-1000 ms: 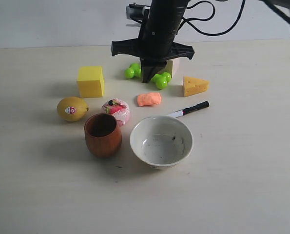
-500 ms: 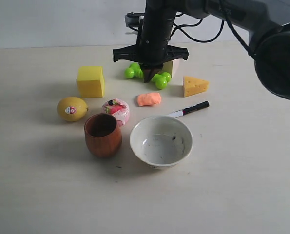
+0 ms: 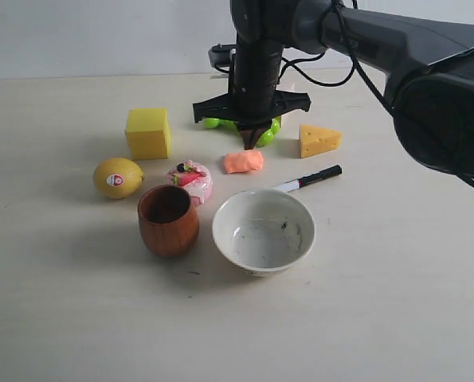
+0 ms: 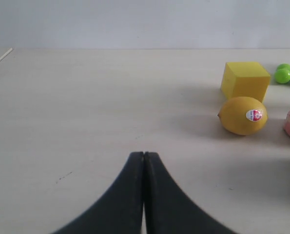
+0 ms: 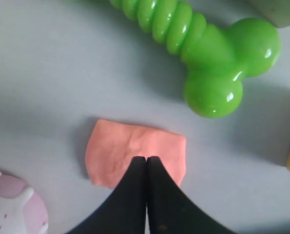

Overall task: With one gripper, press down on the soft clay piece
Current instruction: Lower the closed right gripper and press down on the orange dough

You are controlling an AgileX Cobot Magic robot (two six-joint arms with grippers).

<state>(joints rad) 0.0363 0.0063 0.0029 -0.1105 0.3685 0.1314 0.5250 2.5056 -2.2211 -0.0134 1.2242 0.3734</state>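
The soft clay piece is a small salmon-orange flattish lump in the middle of the table, also filling the centre of the right wrist view. My right gripper hangs point-down just above its far edge, shut with nothing between the fingers; in the right wrist view the shut gripper overlaps the clay's near side. It does not touch the clay. My left gripper is shut and empty over bare table, far from the clay, out of the exterior view.
A green dumbbell toy lies behind the clay, a cheese wedge to its right, a marker pen and a white bowl in front. A pink cake toy, brown cup, lemon and yellow cube stand left.
The right arm has come forward and down, from over the green dumbbell toy to just above the clay. Its gripper stays shut. The clay has not moved.
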